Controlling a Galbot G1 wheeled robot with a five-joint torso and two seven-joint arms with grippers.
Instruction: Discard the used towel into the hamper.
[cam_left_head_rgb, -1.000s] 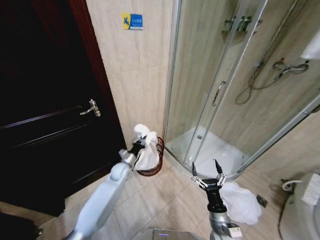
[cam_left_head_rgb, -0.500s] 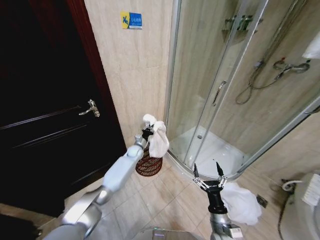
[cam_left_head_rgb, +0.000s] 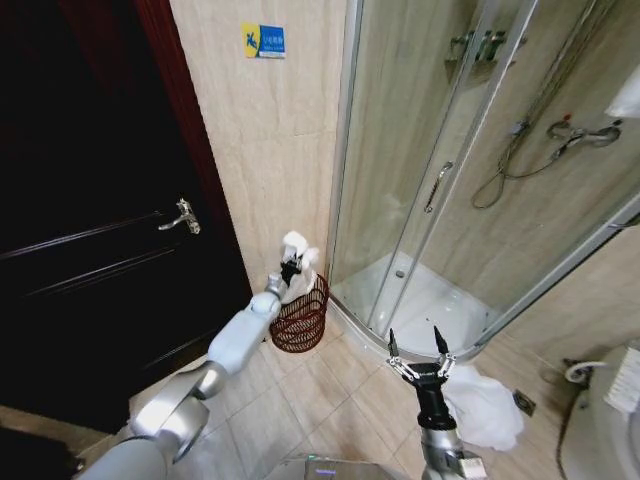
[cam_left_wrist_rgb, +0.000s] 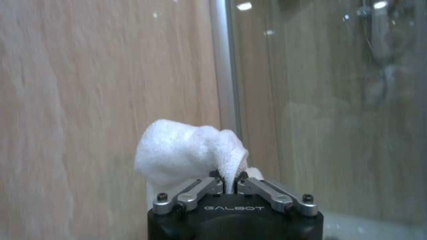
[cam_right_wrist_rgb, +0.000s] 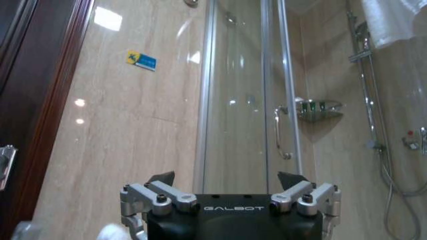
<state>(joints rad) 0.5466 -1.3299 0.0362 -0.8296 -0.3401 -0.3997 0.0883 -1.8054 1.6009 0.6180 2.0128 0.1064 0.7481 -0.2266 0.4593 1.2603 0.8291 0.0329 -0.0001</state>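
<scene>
Head view: the left gripper (cam_left_head_rgb: 291, 266) is stretched far out toward 11 o'clock, its jaws clenched on the white used towel (cam_left_head_rgb: 298, 262), which hangs bunched just above the hamper (cam_left_head_rgb: 301, 316). The hamper stands on the floor tiles (cam_left_head_rgb: 330, 400) in the corner, between the dark door (cam_left_head_rgb: 100, 250) at its 9 o'clock and the shower enclosure (cam_left_head_rgb: 440, 180) at its 3 o'clock, with the beige tiled wall (cam_left_head_rgb: 270, 150) right behind. Half a second ago the towel dangled higher and a little toward the shower side; now it has come down over the hamper's rim, with its lower folds at or just inside the opening. That suggests the carry is nearly done and only the release remains. Room is tight: the wall lies close beyond the gripper at 12 o'clock and the shower's metal frame stands near at 3 o'clock, so the free way out looks to be back toward 6 o'clock. The right gripper (cam_left_head_rgb: 417, 348) waits at 5 o'clock, jaws spread and empty, above a second white cloth (cam_left_head_rgb: 485, 405) lying on the floor.

Left wrist view: the jaws pinch a fold of the towel, which bulges above them against wall and glass.

Right wrist view: the right jaws stand released, facing the wall and shower door.
</scene>
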